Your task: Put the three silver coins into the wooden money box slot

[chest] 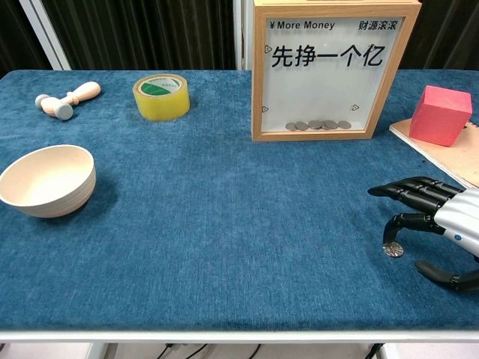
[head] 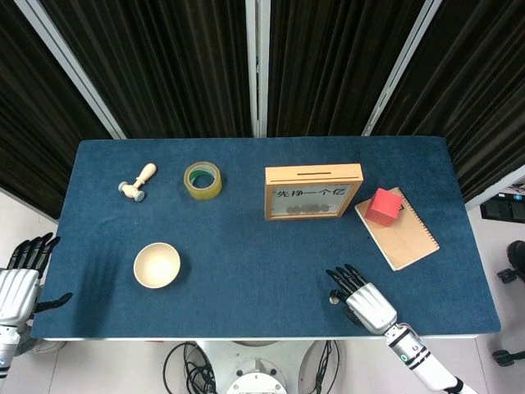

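From overhead, the blue desk [head: 246, 263] carries a wooden box [head: 312, 191] standing far of centre, its slot on the top edge. Left of it sits a tape roll [head: 202, 180], and further left a small wooden mallet [head: 137, 182]. A pale bowl [head: 157, 264] rests near the left front. To the right of the box a red cube [head: 383, 206] sits on a notebook [head: 398, 227]. The right hand [head: 358, 295] lies low over the near right part of the desk, fingers spread and pointing toward the far left, holding nothing. A coin [head: 334, 300] lies on the cloth just at its fingertips. The left hand [head: 20, 283] hangs off the desk's near left corner, fingers apart and empty.

From the chest camera, the box [chest: 334, 69] shows its clear front with several coins lying along the bottom inside. The tape roll [chest: 161, 96], mallet [chest: 67, 99] and bowl [chest: 46, 180] stand on the left, the cube [chest: 441, 114] on the right. The right hand [chest: 434, 228] hovers at the near right, fingers parted and curved down, gripping nothing. One fingertip reaches the coin [chest: 393, 249], which lies flat on the cloth; I cannot tell whether it touches. The left hand is out of this view.
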You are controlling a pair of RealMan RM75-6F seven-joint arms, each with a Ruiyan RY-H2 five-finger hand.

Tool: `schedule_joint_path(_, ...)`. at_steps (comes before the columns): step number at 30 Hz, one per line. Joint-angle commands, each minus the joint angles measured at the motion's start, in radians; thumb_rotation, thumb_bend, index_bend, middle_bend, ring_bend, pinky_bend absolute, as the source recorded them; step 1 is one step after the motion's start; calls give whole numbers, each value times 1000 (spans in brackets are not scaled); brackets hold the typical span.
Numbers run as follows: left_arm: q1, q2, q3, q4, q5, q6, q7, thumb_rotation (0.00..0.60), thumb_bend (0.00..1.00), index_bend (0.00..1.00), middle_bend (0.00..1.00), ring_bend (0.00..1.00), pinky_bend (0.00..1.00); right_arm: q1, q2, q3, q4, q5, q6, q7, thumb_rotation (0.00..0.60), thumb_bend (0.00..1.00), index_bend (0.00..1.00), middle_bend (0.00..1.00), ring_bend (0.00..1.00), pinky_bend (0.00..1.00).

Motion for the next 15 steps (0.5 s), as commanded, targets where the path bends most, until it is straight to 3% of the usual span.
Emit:
schedule_joint_path(1, 0, -1, 0, 4, 0, 0, -6, 600, 13, 13, 0, 0, 0, 0, 0, 0, -1, 2, -3, -4, 600, 360, 377, 55, 0, 0)
schedule_joint_path(15, -2, -9, 0, 31, -1, -6, -28, 600, 11, 13, 0, 0, 0, 7, -7, 7, -9, 16, -21, -21, 600, 360, 393, 58, 0, 0)
